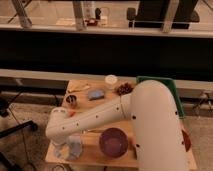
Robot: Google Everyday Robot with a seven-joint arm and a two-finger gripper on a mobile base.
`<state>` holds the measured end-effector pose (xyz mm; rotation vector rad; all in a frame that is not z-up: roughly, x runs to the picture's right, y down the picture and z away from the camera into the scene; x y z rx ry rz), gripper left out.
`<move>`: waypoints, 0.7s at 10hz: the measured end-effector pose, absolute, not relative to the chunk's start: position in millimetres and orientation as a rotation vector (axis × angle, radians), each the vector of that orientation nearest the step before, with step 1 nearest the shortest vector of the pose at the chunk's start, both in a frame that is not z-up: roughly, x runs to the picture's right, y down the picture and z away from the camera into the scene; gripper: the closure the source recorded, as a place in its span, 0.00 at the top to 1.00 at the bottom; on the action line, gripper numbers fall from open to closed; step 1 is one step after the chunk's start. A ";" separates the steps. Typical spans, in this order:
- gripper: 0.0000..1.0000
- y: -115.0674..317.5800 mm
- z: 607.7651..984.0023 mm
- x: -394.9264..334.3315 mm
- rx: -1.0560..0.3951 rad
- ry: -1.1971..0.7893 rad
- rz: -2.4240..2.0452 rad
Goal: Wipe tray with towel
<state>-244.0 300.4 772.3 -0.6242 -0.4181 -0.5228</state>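
Note:
The green tray [176, 93] lies at the table's right side, mostly hidden behind my big white arm; only its far rim and right edge show. The pale blue-grey towel [73, 148] lies rumpled at the table's front left corner. My gripper [62, 145] hangs from the wrist right at the towel, on its left part, far from the tray. The wrist hides most of the gripper.
A purple bowl [113, 141] sits right of the towel. Further back are a blue folded pad [96, 93], a small metal cup [72, 100], a white round lid [111, 80] and a brown lump [124, 88]. The wooden table [90, 155] ends just beside the towel.

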 end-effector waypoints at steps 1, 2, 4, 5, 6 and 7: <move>0.80 301.2 773.3 -240.7 -0.627 -0.415 -0.524; 0.80 301.4 773.3 -237.6 -0.628 -0.413 -0.527; 0.80 299.5 774.8 -227.4 -0.629 -0.401 -0.528; 0.80 298.5 773.4 -227.0 -0.627 -0.406 -0.530; 0.78 297.8 771.1 -228.1 -0.623 -0.413 -0.533; 0.71 297.3 768.8 -229.0 -0.619 -0.420 -0.537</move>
